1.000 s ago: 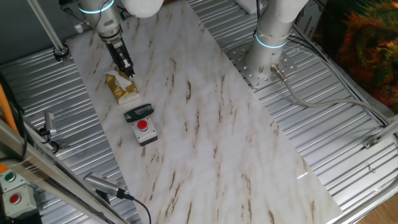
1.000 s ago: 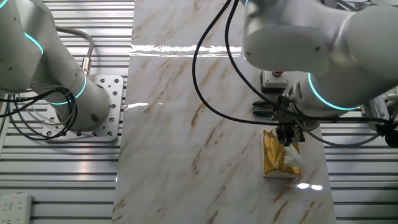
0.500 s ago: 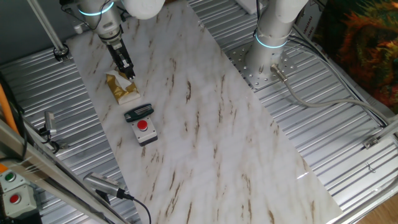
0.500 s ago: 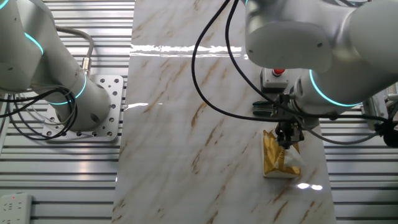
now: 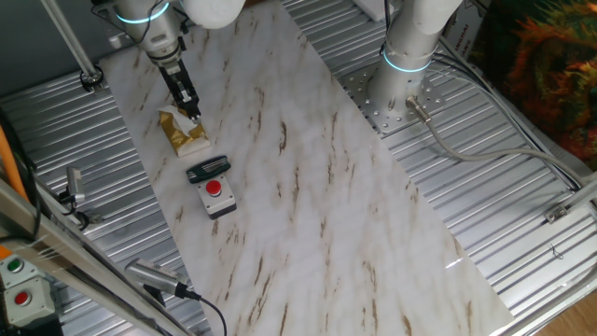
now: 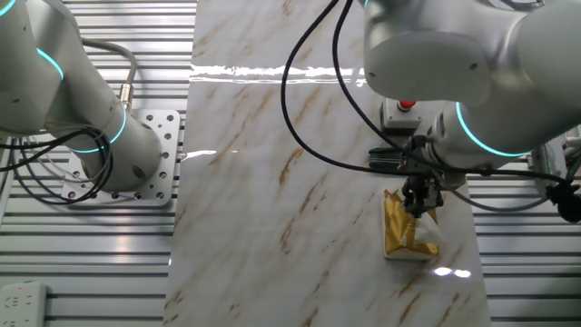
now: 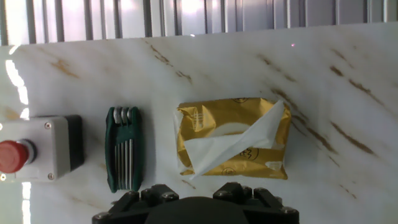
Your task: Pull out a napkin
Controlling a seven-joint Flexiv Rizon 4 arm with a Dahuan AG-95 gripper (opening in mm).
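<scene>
Napkin (image 7: 231,144): thin, soft, creased white sheet, drawn partway out of golden packet (image 7: 205,118) and lying slantwise over its shiny, crinkled foil top. Underneath, smooth white marble-look counter (image 5: 326,187), brown-veined, flanked by ribbed metal. Beside packet, green folding hex-key set (image 7: 122,148), then grey box with round red button (image 7: 34,151). Claw (image 6: 422,205) poised just above packet; fingertips at bottom edge of hand view, spread apart.
</scene>
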